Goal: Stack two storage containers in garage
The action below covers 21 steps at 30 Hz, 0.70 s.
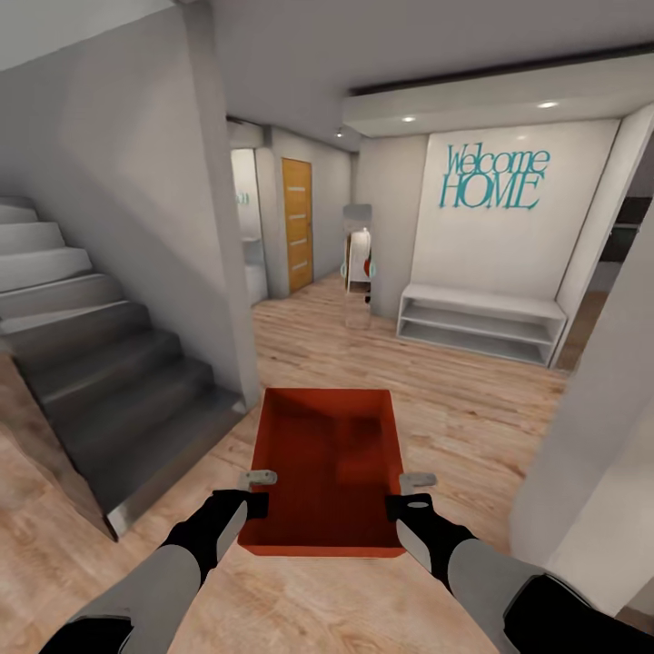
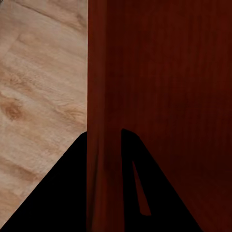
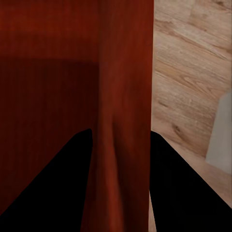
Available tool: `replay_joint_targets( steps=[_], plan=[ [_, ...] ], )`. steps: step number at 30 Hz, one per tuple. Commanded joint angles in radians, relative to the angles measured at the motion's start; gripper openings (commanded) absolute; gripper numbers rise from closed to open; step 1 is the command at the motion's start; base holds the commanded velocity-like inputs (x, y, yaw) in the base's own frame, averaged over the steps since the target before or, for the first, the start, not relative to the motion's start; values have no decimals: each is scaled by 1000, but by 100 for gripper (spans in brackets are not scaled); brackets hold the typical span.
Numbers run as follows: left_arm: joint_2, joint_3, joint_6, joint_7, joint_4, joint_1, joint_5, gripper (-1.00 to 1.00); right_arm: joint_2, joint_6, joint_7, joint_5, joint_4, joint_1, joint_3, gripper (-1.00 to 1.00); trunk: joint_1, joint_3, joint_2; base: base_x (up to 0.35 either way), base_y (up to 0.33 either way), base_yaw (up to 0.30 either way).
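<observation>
The robot holds one orange-red storage container [image 1: 329,468] out in front of its trunk, above a light wood-plank floor [image 1: 472,409], with its open top facing up and its long sides running away from the camera. The left gripper [image 1: 255,491] clamps the container's left wall near the near corner, and the right gripper [image 1: 408,493] clamps the right wall at the matching spot. In the left wrist view the two dark fingers [image 2: 58,193] sit on either side of the red wall [image 2: 104,121], closed onto it; in the right wrist view the fingers [image 3: 58,188] straddle the wall [image 3: 125,121] the same way. To the left rises a grey staircase [image 1: 100,354]. Ahead stand an orange-wood door [image 1: 297,222] in a short passage, a tall narrow mirror [image 1: 358,263], and a low white shelf bench [image 1: 480,322] under a white wall bearing the teal words "Welcome HOME" [image 1: 495,177].
</observation>
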Motion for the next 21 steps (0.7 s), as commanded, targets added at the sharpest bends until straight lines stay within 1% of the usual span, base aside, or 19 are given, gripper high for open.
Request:
replay_joint_targets(
  steps=[1, 5, 8, 21],
  plan=[
    [0, 1, 7, 9, 1, 0, 1, -100, 0, 8, -6, 14, -9, -1, -20, -100, 1, -2, -2, 322, 0, 0],
    [0, 1, 7, 8, 1, 0, 1, -100, 0, 8, -6, 14, -9, -1, -20, -100, 1, -2, -2, 322, 0, 0],
    [0, 1, 7, 8, 1, 0, 1, -100, 0, 8, -6, 14, -9, -1, -20, -100, 1, -2, -2, 322, 0, -110],
    [0, 1, 5, 8, 1, 0, 1, -100, 1, 9, -6, 14, -9, -1, -20, -100, 1, -2, -2, 322, 0, -218]
  ],
)
